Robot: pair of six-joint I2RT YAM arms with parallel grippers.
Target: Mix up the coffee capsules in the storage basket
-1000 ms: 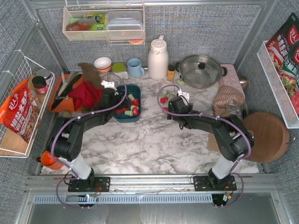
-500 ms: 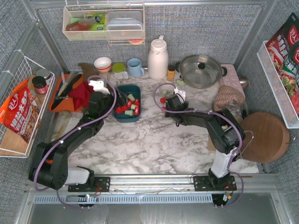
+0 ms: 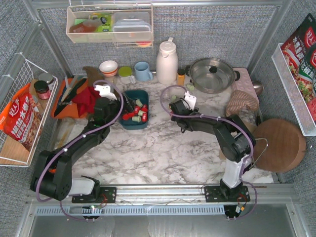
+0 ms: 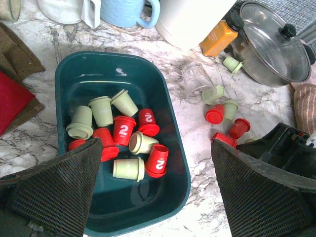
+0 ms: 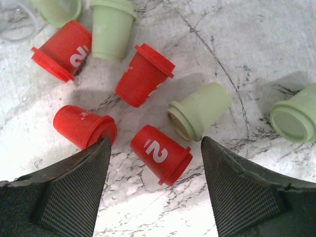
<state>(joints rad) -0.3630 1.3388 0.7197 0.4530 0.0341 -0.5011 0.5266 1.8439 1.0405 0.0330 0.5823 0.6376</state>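
Note:
The dark teal storage basket [image 4: 173, 148] lies on the marble and holds several red and mint green coffee capsules [image 4: 123, 131] in a loose heap. In the top view the basket [image 3: 135, 124] is left of centre. My left gripper [image 4: 153, 197] is open and empty, hovering by the basket; in the top view it [image 3: 125, 105] is at the basket's left side. More capsules [image 4: 228, 116] lie loose on the table to the right. My right gripper [image 5: 155, 143] is open just above them, its jaws either side of a red capsule marked 2 [image 5: 160, 160]. In the top view the right gripper [image 3: 174, 105] is right of the basket.
A white thermos [image 3: 167, 61], blue mug [image 3: 143, 71], orange bottle [image 3: 181, 77] and lidded steel pot [image 3: 212, 74] stand behind. An orange tray with a red cloth [image 3: 86, 101] is left of the basket. A small clear glass [image 4: 195, 81] lies near the loose capsules.
My left arm has lifted its gripper higher at the basket's left side. My right gripper has moved left and farther back over the loose capsules.

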